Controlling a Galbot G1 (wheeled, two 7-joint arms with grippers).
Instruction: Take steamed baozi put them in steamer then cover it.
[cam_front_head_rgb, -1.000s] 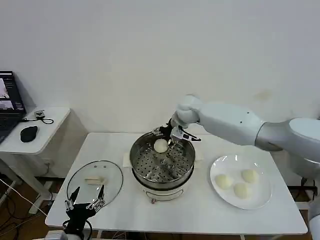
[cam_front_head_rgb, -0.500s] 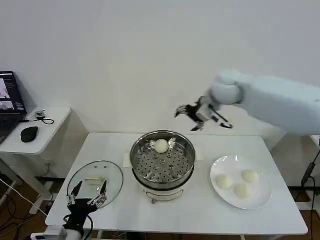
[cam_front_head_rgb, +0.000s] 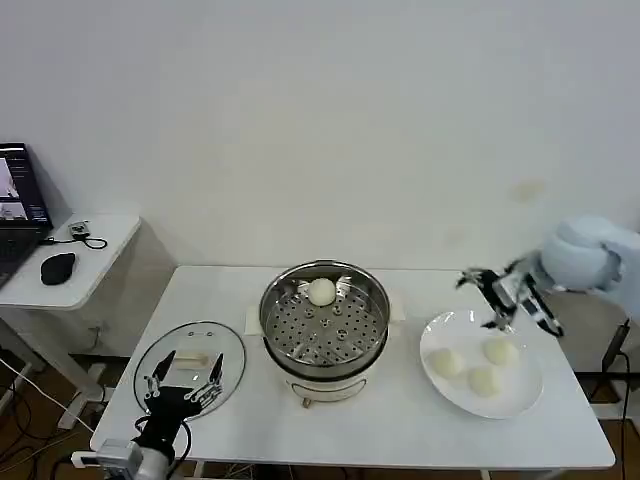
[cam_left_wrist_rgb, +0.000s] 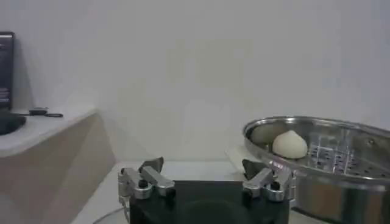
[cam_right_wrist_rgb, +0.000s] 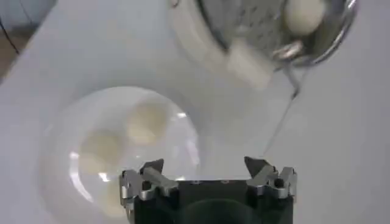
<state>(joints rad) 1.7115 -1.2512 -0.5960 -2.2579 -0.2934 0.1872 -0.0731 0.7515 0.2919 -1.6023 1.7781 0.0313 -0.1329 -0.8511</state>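
Since half a second ago, we see the right gripper (cam_front_head_rgb: 487, 300) has swung away from above the steamer (cam_front_head_rgb: 325, 325) and now hangs over the far edge of the white plate (cam_front_head_rgb: 520, 395), well to the right of the steamer. Its fingers (cam_right_wrist_rgb: 149, 171) are spread wide with nothing between them, and from its wrist camera we look down on the plate (cam_right_wrist_rgb: 61, 146) and the buns lying on it.

One steamed baozi (cam_front_head_rgb: 321, 291) sits on the perforated tray inside the steamer, toward its back wall; it is small, smooth, round and cream-white, rising to a slight peak (cam_left_wrist_rgb: 289, 145). Three more steamed baozi lie on the plate to the right of the steamer: one nearest the steamer (cam_front_head_rgb: 447, 362), one farther right (cam_front_head_rgb: 499, 351), one nearer the table's front edge (cam_front_head_rgb: 484, 380).

We find the left gripper (cam_front_head_rgb: 183, 378) well above the glass lid (cam_front_head_rgb: 230, 350), which lies flat on the table to the left of the steamer. Its fingers (cam_left_wrist_rgb: 144, 178) are also spread wide and empty.
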